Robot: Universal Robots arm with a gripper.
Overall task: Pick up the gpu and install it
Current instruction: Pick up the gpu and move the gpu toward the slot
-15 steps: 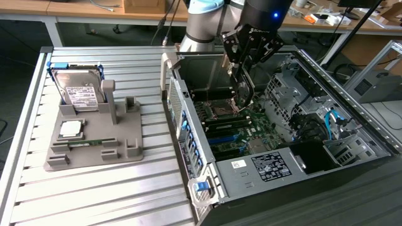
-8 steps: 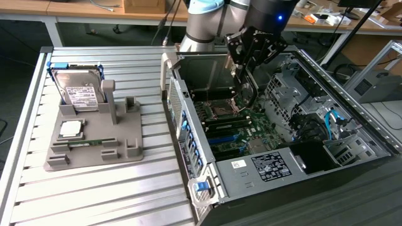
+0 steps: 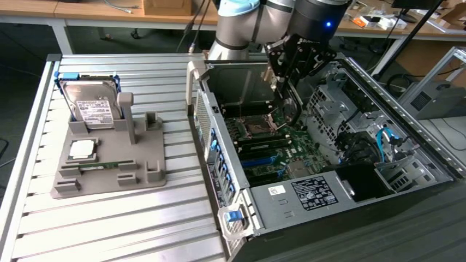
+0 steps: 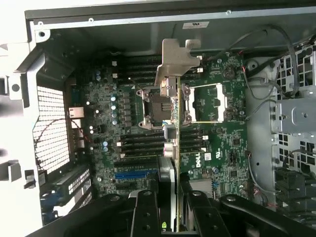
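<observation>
My gripper hangs over the open computer case, shut on the gpu. The gpu hangs from it as a thin dark blade over the motherboard, near the processor socket. In the wrist view the gpu stands edge-on between my black fingers, with its silver end bracket at the far end. It floats above the motherboard, apart from the blue slots.
A grey holder tray sits on the slatted table at the exterior view's left. It carries a hard drive, a processor chip and a green memory strip. Cables and drive cages line the case's right side.
</observation>
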